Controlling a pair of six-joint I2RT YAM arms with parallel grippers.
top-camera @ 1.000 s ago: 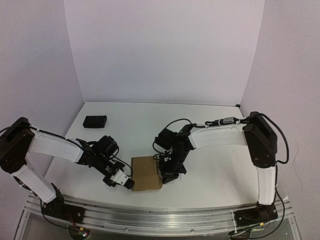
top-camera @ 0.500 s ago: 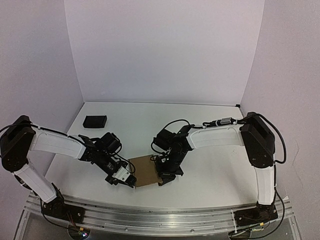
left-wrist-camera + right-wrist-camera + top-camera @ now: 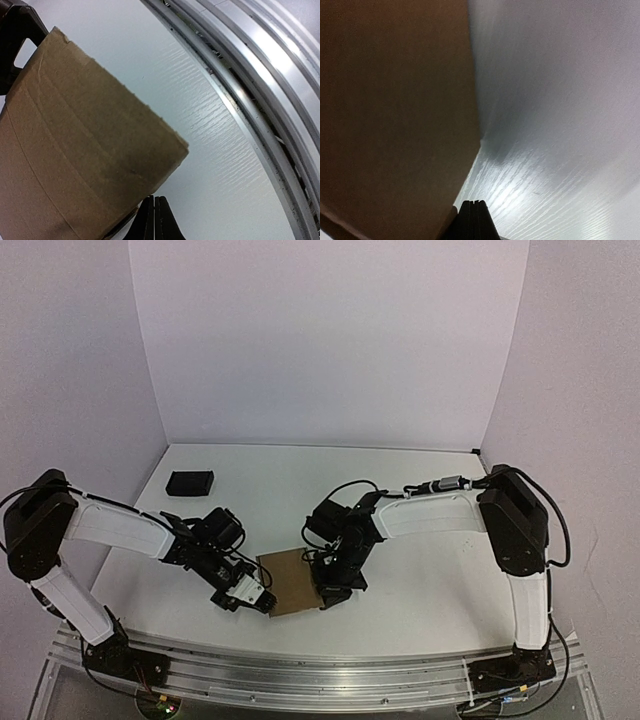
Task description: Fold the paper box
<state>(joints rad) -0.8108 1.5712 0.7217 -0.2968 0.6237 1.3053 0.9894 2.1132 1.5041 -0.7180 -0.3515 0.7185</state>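
Observation:
The paper box point(image 3: 293, 581) is a small brown cardboard cuboid on the white table near the front edge, between my two grippers. My left gripper point(image 3: 262, 600) is shut and empty, its tips at the box's left front corner. In the left wrist view the box point(image 3: 75, 150) fills the left side, just above my shut fingertips point(image 3: 154, 210). My right gripper point(image 3: 328, 590) is shut and empty, pressed against the box's right side. In the right wrist view the box wall point(image 3: 395, 115) fills the left half beside the shut fingertips point(image 3: 475, 210).
A small black rectangular block point(image 3: 190, 482) lies at the back left of the table. The metal rail point(image 3: 320, 670) runs along the front edge, close to the box; it also shows in the left wrist view point(image 3: 260, 100).
The box has shifted and turned slightly between the grippers. My left gripper has edged right along the box's front corner; my right gripper has moved a little left against it.

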